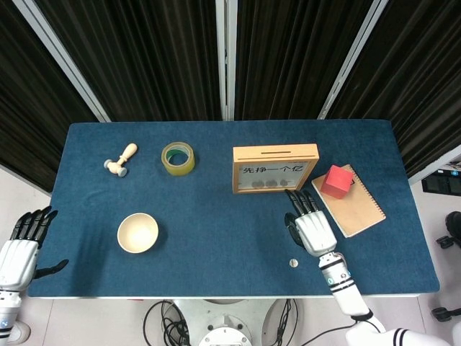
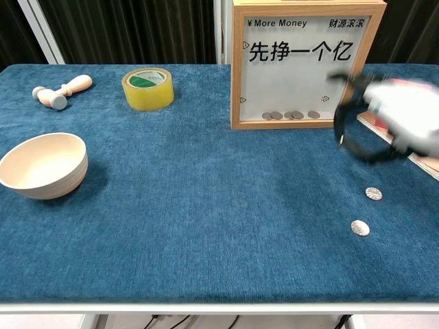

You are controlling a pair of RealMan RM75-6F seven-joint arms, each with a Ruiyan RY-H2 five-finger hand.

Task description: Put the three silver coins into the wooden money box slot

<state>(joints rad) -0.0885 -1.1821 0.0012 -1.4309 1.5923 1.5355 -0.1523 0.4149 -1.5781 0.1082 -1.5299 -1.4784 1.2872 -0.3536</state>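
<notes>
Wooden money box (image 2: 303,63) is marked "¥More Money". Right hand (image 2: 394,116), blurred, fingers curled, holds nothing visible; left hand (image 1: 20,249) fingers spread.

Silver coins (image 2: 360,227), blue tablecloth (image 2: 206,205)

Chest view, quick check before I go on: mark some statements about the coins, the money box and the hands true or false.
1. Two coins lie loose on the table: true, one coin nearer the front edge and another coin just behind it.
2. The money box lies flat on its back: false, it stands upright with coins resting inside at the bottom.
3. The right hand is raised beside the box: true, though it is blurred, so I cannot tell whether it holds a coin.
4. The left hand rests on the bowl: false, it hangs off the table's left edge, holding nothing.
</notes>
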